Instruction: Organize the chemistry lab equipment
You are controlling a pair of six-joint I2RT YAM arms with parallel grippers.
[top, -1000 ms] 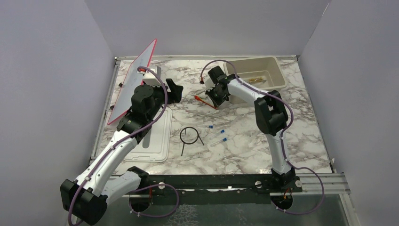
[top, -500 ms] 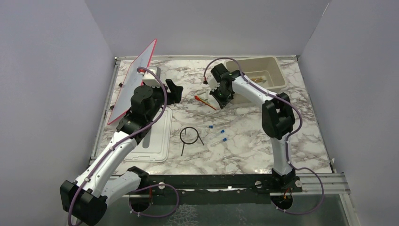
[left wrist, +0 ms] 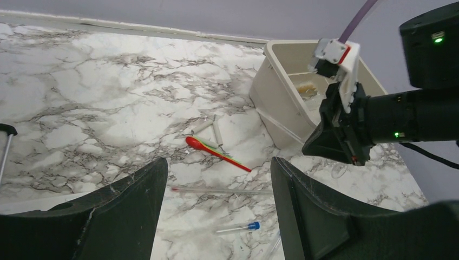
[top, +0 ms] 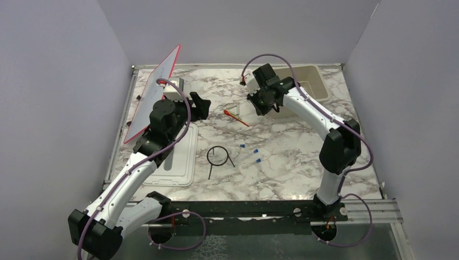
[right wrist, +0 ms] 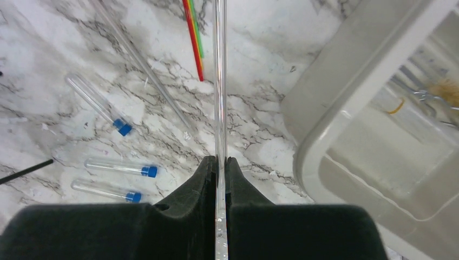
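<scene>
My right gripper [right wrist: 219, 160] is shut on a thin clear glass rod [right wrist: 219, 81] that runs straight out past its fingertips. It hovers by the near-left corner of the beige tub [top: 303, 81], as the top view shows for the right gripper [top: 264, 102]. An orange-red stick [top: 236, 117] lies on the marble, with a second clear rod [left wrist: 222, 190] beside it. Three blue-capped tubes [right wrist: 122, 167] and a black wire ring [top: 217, 156] lie nearer the arms. My left gripper [left wrist: 216, 216] stands open and empty above the table, facing the stick [left wrist: 216, 153].
A red-framed white board [top: 157, 92] leans at the back left. The slotted lid [top: 176, 160] lies flat under my left arm. Inside the tub [right wrist: 346, 124] I see a brush-like piece [right wrist: 444, 92] and some wire items.
My right arm has mainly risen, staying near the orange-red stick and the tub's corner, carrying the glass rod. The left arm has hardly moved.
</scene>
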